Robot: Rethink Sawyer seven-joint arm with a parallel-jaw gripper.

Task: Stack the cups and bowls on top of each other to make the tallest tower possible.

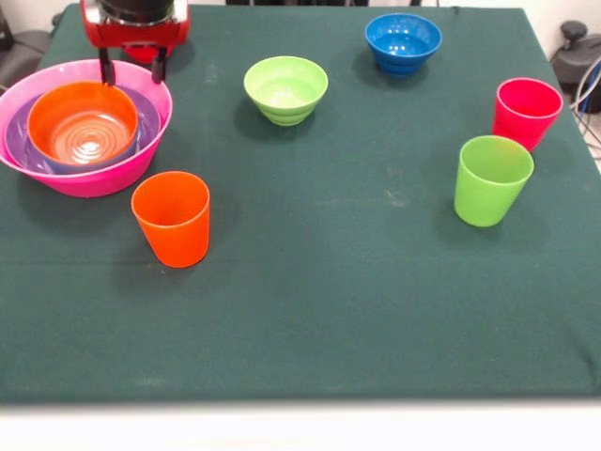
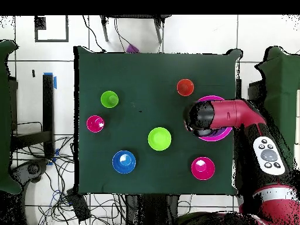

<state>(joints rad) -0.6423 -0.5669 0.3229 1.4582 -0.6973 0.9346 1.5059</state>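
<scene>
Cups [image 1: 172, 218] upright, mouths up | pincer [image 1: 132, 68] above tower [image 1: 84, 127]

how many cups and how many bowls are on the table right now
cups: 3 (orange cup, lime green cup, red-pink cup)
bowls: 6 (pink bowl, purple bowl and orange bowl nested; lime green bowl, dark blue bowl, red-pink bowl)
total: 9

The bowls, like the orange one [image 1: 83, 122], look glossy, smooth plastic. The desk [image 1: 329, 310] wears matt green cloth.
</scene>
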